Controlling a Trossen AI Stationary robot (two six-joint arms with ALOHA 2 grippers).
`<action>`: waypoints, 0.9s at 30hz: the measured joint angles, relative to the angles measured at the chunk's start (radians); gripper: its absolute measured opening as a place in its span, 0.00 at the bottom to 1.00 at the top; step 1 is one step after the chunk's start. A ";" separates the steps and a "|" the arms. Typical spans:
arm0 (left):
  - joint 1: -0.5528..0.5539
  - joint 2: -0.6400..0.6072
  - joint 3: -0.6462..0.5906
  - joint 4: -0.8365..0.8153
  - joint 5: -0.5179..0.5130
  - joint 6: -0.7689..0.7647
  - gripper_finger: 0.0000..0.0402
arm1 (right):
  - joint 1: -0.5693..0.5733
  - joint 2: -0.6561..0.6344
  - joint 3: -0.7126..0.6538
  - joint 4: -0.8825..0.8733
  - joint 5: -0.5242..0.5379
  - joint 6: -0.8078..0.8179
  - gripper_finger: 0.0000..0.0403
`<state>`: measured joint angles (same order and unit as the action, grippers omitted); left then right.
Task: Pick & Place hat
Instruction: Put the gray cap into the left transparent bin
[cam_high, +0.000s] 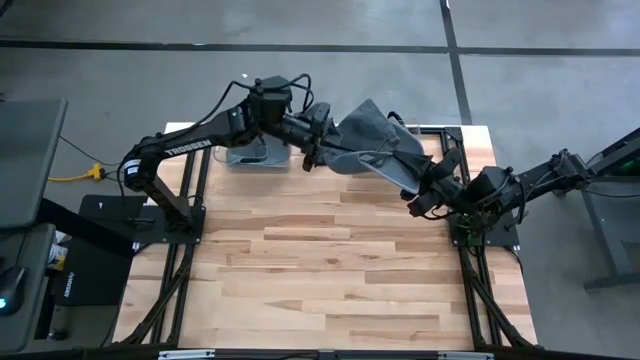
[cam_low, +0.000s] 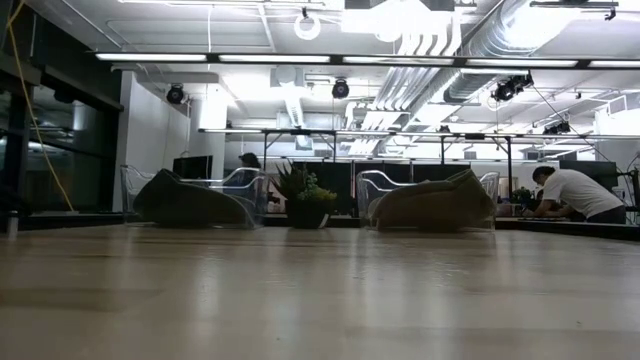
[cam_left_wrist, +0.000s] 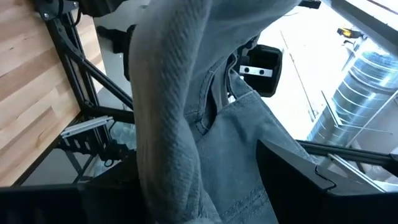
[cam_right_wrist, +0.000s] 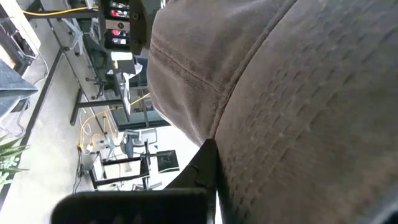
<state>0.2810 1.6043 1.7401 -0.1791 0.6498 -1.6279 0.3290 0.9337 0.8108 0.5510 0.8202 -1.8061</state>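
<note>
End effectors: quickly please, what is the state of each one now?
Left end effector: part open around the gray hat.
Right end effector: closed on the same hat, opposite edge.

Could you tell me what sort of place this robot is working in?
Probably an open-plan office or lab floor: exposed ducts and strip lights overhead, a potted plant, and a person bent over a desk. The right gripper holds a grey hat above the wooden table.

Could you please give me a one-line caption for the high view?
The right arm holds a grey hat up, the left gripper open around its edge, over the far edge of the wooden table.
</note>
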 joint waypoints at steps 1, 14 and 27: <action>0.000 0.000 0.000 -0.001 -0.002 0.000 0.57 | 0.000 0.000 0.000 0.000 0.000 0.000 0.01; 0.000 0.000 0.000 -0.003 -0.037 0.082 0.32 | 0.001 0.000 0.000 0.000 -0.002 0.046 0.02; 0.000 0.000 0.000 -0.010 -0.046 0.187 0.01 | 0.001 0.000 0.000 -0.013 0.012 0.168 0.09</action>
<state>0.2810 1.6043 1.7397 -0.1893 0.6043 -1.4408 0.3301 0.9340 0.8108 0.5380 0.8322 -1.6380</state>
